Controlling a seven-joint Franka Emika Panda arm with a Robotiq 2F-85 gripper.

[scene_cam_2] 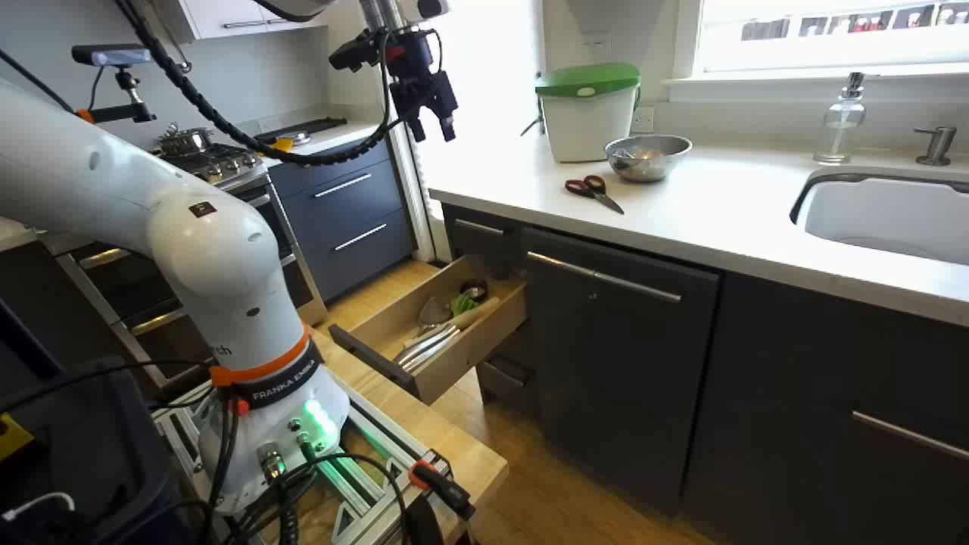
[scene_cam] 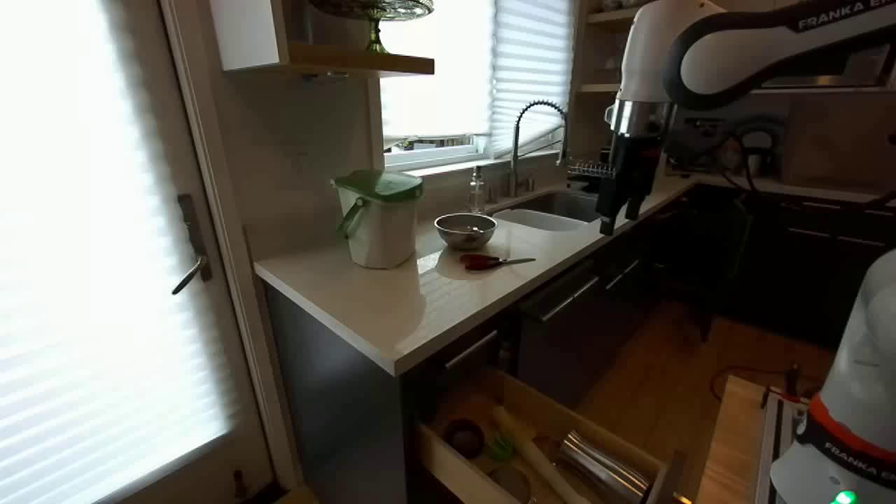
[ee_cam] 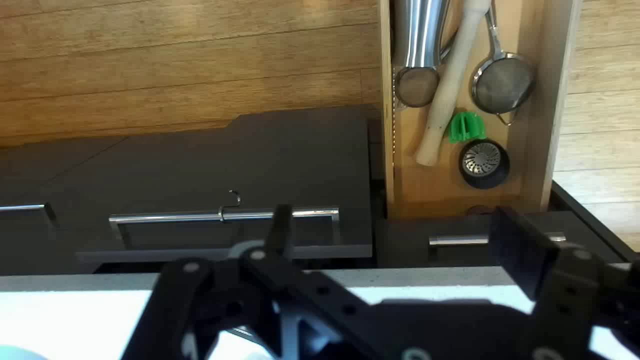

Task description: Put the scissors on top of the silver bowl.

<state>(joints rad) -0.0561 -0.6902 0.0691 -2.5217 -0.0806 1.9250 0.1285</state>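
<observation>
The scissors, with dark red handles, lie flat on the white counter in both exterior views (scene_cam: 481, 262) (scene_cam_2: 596, 194). The silver bowl, shallow and shiny, stands upright right beside them in both exterior views (scene_cam: 465, 240) (scene_cam_2: 651, 168). Small things may be inside the bowl; I cannot tell what. My gripper (scene_cam: 620, 218) hangs in the air, apart from both, fingers pointing down. It also shows in an exterior view (scene_cam_2: 433, 135). In the wrist view my gripper (ee_cam: 392, 220) has its fingers wide apart with nothing between them. The scissors and bowl cannot be made out in the wrist view.
A white jug with a green lid (scene_cam: 383, 227) (scene_cam_2: 589, 121) stands beside the bowl. A sink (scene_cam: 542, 220) (scene_cam_2: 893, 212) and soap bottle (scene_cam_2: 842, 125) are further along the counter (scene_cam_2: 727, 197). An open drawer (scene_cam_2: 378, 363) (ee_cam: 557, 110) holding utensils juts out below the counter edge.
</observation>
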